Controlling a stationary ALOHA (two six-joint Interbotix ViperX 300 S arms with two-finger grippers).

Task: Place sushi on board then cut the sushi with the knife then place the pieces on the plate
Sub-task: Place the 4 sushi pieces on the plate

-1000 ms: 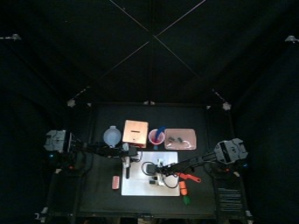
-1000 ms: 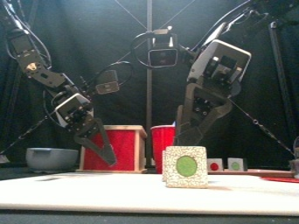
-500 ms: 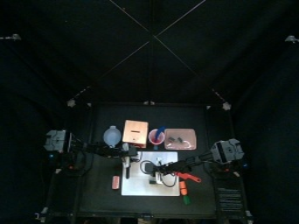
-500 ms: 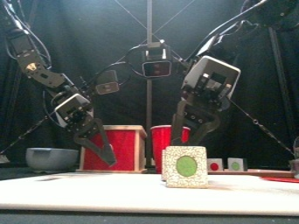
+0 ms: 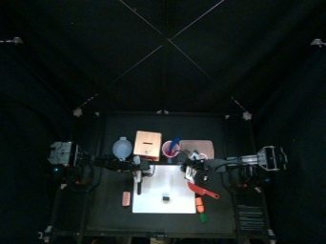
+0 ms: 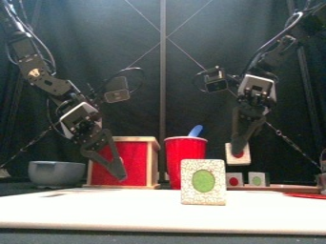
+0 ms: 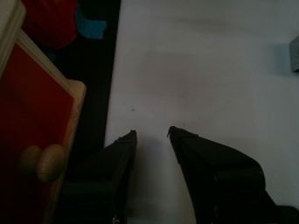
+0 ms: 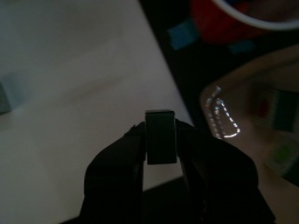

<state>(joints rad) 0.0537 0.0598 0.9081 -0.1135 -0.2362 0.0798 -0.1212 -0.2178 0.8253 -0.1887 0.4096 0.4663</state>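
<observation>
1. Right arm: the right gripper point(image 8: 160, 131) has its jaws clenched on a held sushi piece point(image 6: 238, 150). In the right wrist view this piece shows as a dark block clamped between the two jaw tips. The front view shows it raised clear of the white board point(image 5: 159, 214), to the right of the red cup point(image 6: 186, 157). In the top view the gripper sits over the far right part of the board, near the pink tray point(image 5: 197, 149).

2. Left arm: the left gripper point(image 7: 152, 133) has its jaws released, with a clear gap between them and nothing in it. It points down over the left part of the board, just beside the wooden box point(image 6: 128, 160) with the red drawer front.

3. Board: a standing sushi piece point(image 6: 201, 181) rests upright on the board near its centre, well apart from both grippers. Its pale speckled face with a green middle is turned to the near side. Red and orange toys point(image 5: 200, 197) lie at the board's right edge; their type cannot be told.

4. Far side of the bench, left to right: the blue-grey bowl point(image 6: 57, 172), the wooden box, the red cup and the pink tray. The blue knife point(image 6: 195, 131) stands in the cup, its handle leaning right.
</observation>
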